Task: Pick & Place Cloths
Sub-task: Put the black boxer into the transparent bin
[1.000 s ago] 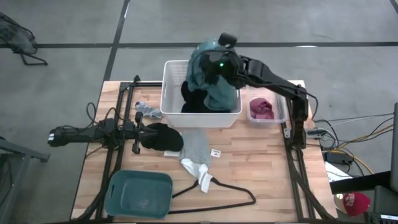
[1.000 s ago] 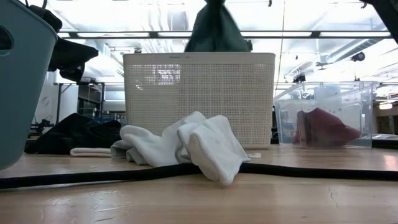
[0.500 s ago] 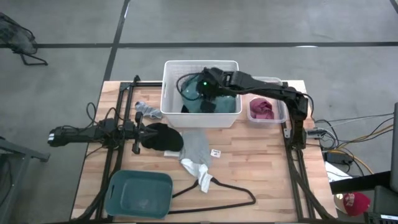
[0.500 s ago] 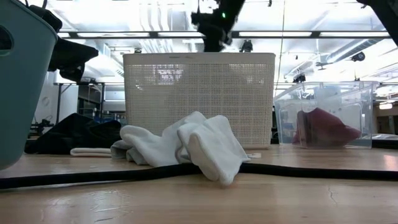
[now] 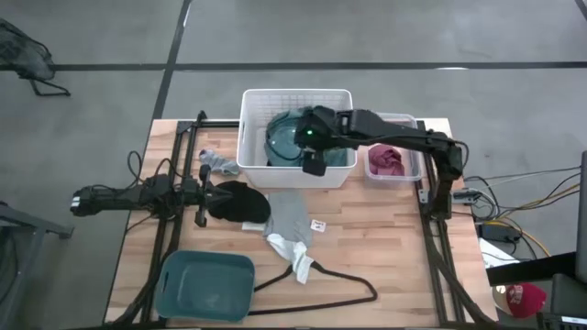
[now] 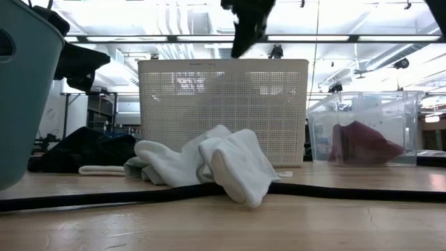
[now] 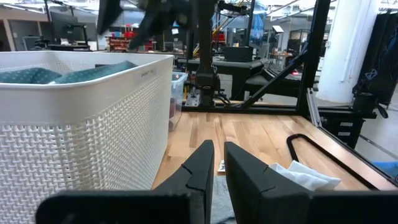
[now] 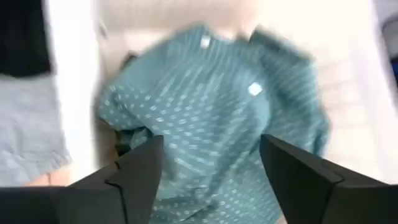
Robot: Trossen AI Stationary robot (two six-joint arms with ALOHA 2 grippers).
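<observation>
Right tool [image 5: 313,166], fingers spread and empty above the teal shirt [image 5: 286,137] in the white basket [image 5: 249,128]; descending could snag the fabric.

On the table: one white basket [image 5: 249,128], one clear bin [image 5: 415,147], one teal tub [image 5: 204,286], one hanger [image 5: 344,280], five cloths — teal [image 5: 280,133], maroon [image 5: 385,160], black [image 5: 240,202], grey-white [image 5: 289,229], small grey [image 5: 215,162].

Table layout, high view
Basket [image 5: 249,128] at 12, shirt [image 5: 282,137] inside; bin [image 5: 415,147] at 2; tub [image 5: 204,286] at 7; hanger [image 5: 339,284] at 6.
</observation>
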